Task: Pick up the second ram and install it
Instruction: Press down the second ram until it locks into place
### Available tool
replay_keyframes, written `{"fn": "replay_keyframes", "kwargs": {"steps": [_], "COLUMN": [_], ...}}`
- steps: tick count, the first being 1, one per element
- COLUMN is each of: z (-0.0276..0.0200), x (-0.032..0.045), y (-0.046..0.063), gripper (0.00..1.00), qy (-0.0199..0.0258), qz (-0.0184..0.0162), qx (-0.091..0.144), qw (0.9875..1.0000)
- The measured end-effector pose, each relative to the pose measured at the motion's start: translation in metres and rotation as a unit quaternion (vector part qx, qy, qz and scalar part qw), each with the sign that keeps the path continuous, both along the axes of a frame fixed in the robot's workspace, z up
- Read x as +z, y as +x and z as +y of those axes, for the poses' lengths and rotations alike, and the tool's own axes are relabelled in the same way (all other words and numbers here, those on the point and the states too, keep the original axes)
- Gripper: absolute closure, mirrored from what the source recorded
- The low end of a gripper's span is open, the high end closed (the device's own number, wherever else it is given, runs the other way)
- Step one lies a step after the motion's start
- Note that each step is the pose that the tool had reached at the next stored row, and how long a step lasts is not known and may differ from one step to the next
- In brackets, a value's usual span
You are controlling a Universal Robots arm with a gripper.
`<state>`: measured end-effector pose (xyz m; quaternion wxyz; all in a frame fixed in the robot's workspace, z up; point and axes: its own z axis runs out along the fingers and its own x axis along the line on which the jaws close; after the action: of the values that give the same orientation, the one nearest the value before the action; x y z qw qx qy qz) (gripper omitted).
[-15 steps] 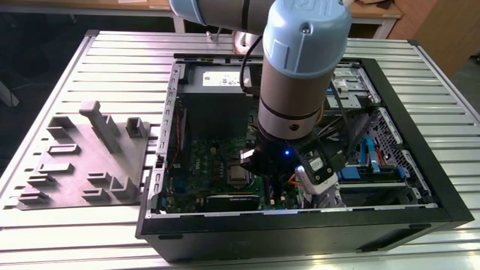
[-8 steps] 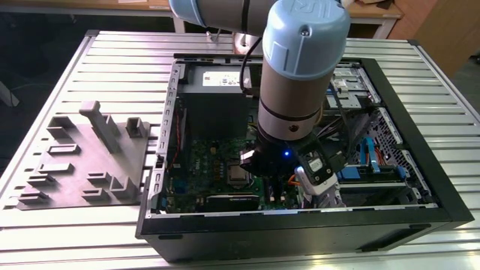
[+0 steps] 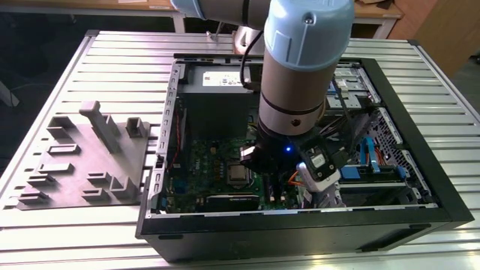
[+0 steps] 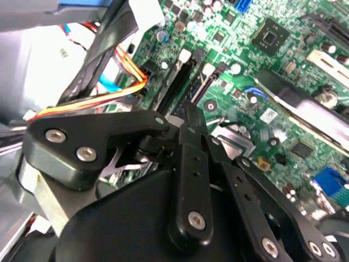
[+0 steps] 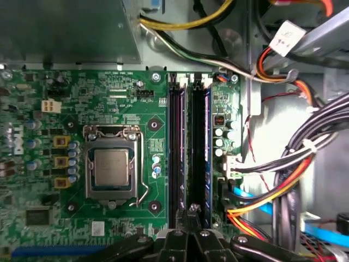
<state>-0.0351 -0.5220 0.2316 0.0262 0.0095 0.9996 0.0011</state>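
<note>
Black multi-link gripper is down inside the open black computer case, hanging low over the green motherboard. In both wrist views the fingers look pressed together. I see nothing clamped between them, though the very tips are hard to read.

Straight ahead of the tips are two long narrow black plastic slots, one on the CPU side and one on the cable side. The tips point at about the gap between them. The square silver CPU in its metal bracket is off to one side of the tool. The orange, yellow and black cable bundle is on the other side, close by.

I cannot say for sure where the second ram is. A thin dark strip with a bluish edge runs along the cable-side slot and may be the stick seen edge-on, already in. That is my guess.

The grey plastic parts holder sits on the ribbed metal table, well apart from the tool and outside the case.

Progress, as I judge it: the pick-up looks done, since the tool is at the slots and not at the holder. The work looks to be at the seating stage. Whether the stick is fully latched I cannot tell.
</note>
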Motion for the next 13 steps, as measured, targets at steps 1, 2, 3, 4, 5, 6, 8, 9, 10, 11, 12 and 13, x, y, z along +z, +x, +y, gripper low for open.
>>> {"fn": "replay_keyframes", "kwargs": {"steps": [1,2,3,4,5,6,8,9,10,11,12,13], "z": [0.0,0.0,0.0,0.0,0.0,0.0,0.0,0.0,0.0001,0.0009,0.0024,0.0046], "x": [0.0039,0.0077,0.011,0.0139,0.0162,0.0171,0.0171,0.0172,0.0173,0.0174,0.0174,0.0173], "y": [0.0,0.0,0.0,0.0,0.0,0.0,0.0,0.0,0.0,0.0,0.0,0.0], "gripper": [0.9,0.9,0.9,0.9,0.9,0.9,0.9,0.9,0.9,0.9,0.9,0.9], "qy": [-0.0001,-0.0003,-0.0002,-0.0002,-0.0002,-0.0002,0.0,-0.0001,-0.0002,-0.0002,-0.0003,-0.0002], "qz": [0.0,0.0001,0.0001,0.0001,0.0001,0.0001,0.0,0.0,0.0,0.0001,0.0001,0.0], "qx": [0.0,0.0,0.0,0.0,0.0,0.0,0.0,0.0,0.0,0.0,0.0,0.0], "qw": [1.0,1.0,1.0,1.0,1.0,1.0,1.0,1.0,1.0,1.0,1.0,1.0]}}
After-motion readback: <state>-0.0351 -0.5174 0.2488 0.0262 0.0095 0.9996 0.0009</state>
